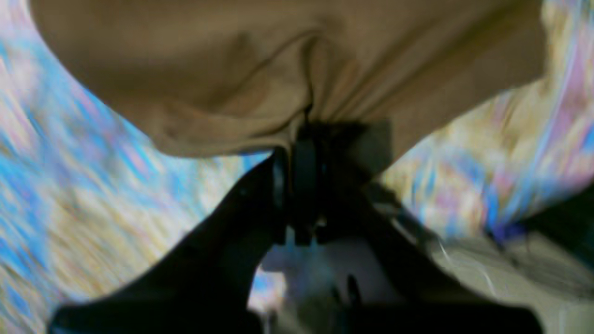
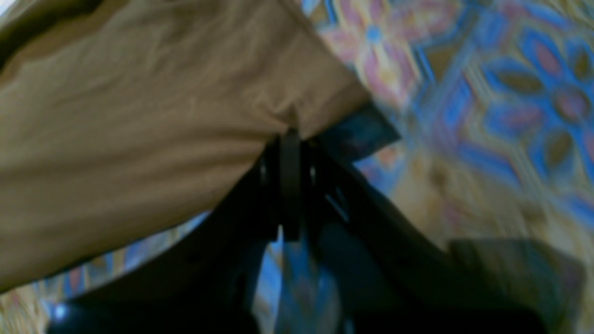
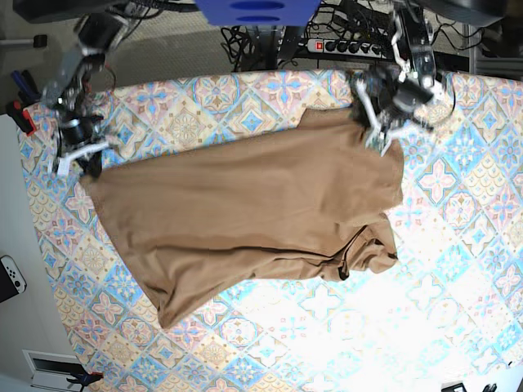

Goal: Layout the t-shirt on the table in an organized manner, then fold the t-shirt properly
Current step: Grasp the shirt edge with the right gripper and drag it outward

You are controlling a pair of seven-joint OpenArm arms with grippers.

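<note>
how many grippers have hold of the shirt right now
2. The left gripper pinches the t-shirt at its far right edge; the right gripper pinches its far left corner.

We find no readable text, label, brand, number or sign anywhere in these views. The t-shirt (image 3: 253, 204) is plain, and the table (image 3: 458, 245) cover carries only floral tile patterns; both wrist views are too blurred for lettering.

Both my wrist views are soft and smeared with motion blur, the table (image 1: 93, 218) pattern streaked. The base view is sharper, but strong glare washes out the cloth's near right part, and the t-shirt (image 3: 245, 204) shows mild fold shadows.
</note>
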